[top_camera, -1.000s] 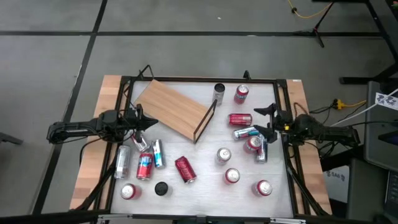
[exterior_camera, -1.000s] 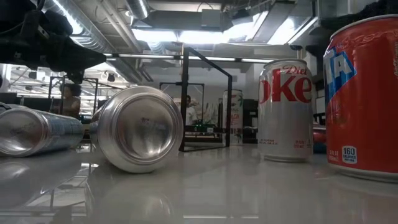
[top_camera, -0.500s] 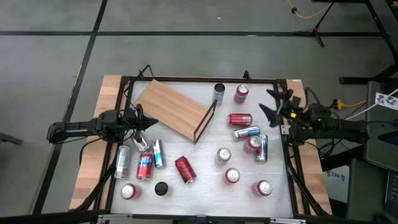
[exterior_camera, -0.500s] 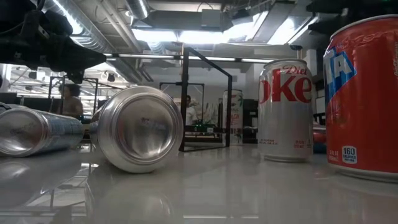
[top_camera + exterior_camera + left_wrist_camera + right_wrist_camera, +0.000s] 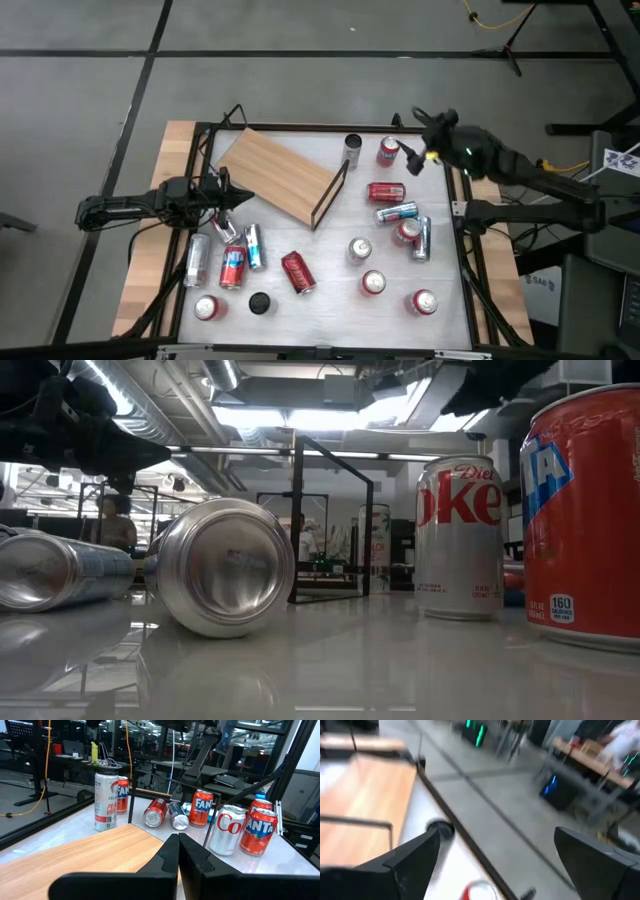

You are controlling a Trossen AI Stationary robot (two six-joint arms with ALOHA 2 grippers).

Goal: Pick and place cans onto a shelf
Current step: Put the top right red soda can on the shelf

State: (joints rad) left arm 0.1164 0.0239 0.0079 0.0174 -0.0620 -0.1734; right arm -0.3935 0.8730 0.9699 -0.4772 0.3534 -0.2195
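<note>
Right gripper (image 5: 412, 158): jaws spread wide, nothing held, positioned at the far right of the tabletop (image 5: 330, 300), carried high above the surface as judged from the wrist view, where the two dark fingers (image 5: 410, 860) frame a slice of tabletop edge and room floor. Nearest item: upright red can (image 5: 388, 151), seen just left of the gripper in the high view; its long axis is vertical, silver top upward. Further left, an upright slim silver can (image 5: 352, 149) is seen; nearer, a red can lying on its side (image 5: 386, 192) has its long axis running left to right. The right arm is judged much the nearer to all three. Destination: the shelf (image 5: 277, 173), a wooden board lying at an angle on the far left-centre of the tabletop, black frame at its right end; no can is borne on it. Left gripper (image 5: 235, 200): pressed together, empty, parked just left of the shelf's near edge, with the board under its fingers in the left wrist view. Change recorded: one second ago the right gripper was lower on the right side, beside the blue-and-silver can (image 5: 397, 212); it has since swung toward the far edge. No can has shifted.
</note>
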